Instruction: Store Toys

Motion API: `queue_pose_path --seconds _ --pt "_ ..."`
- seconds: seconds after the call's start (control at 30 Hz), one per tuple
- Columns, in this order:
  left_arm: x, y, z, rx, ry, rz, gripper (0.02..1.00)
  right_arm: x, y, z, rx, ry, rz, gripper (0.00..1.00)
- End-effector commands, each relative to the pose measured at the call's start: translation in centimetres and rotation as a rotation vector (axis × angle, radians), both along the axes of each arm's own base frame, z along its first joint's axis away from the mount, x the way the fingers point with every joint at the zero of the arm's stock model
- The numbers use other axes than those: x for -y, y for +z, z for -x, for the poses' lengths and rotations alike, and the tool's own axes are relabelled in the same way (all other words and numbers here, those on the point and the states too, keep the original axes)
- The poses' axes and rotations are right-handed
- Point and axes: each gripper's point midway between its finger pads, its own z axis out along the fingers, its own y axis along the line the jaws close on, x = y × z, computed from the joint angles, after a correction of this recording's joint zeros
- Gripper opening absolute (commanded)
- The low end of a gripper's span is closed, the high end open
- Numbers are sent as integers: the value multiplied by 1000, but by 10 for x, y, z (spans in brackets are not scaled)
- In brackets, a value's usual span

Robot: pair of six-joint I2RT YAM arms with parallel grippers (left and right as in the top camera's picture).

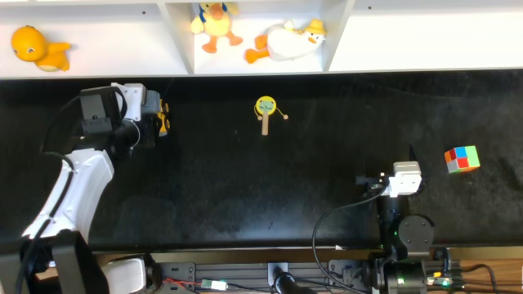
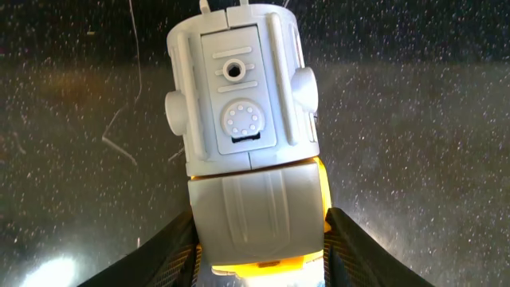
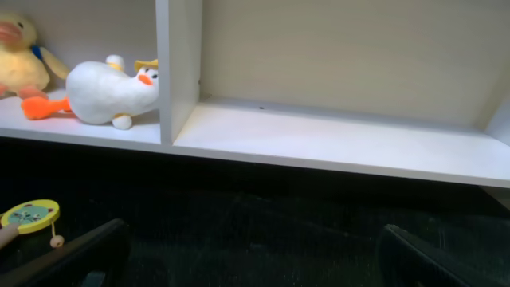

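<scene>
One grey-and-yellow toy [image 2: 247,135], gripped by left end effector [image 2: 259,239]; we should clear the shelf [image 1: 98,72] lip before release. Right end effector [image 3: 253,231]: spread wide.

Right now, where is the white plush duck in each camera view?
Top view: the white plush duck lies in the middle shelf compartment, right of the yellow plush duck.
Right wrist view: same compartment, next to the white divider.
Left wrist view: not in it; end effector holds a grey toy.
Shared landmark: the yellow plush duck.
</scene>
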Motion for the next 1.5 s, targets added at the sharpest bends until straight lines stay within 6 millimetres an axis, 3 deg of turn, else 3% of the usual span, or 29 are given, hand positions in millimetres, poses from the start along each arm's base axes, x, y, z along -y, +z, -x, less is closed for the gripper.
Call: queue_pose_path --seconds 0.03,0.4,0.63,0.97,1.5 --pt "-7 15 9 16 35 -46 424 -1 -3 0 1 4 -7 996" --pt "-20 52 24 80 83 -121 424 -1 -3 0 1 4 -7 996" --pt "-21 78 19 184 94 -128 424 -1 -3 0 1 4 -7 996" --pt "-24 105 -5 253 106 -127 415 -1 -3 0 1 4 -7 996" --pt "-31 117 -66 230 85 -136 406 -1 -3 0 1 4 -7 996"
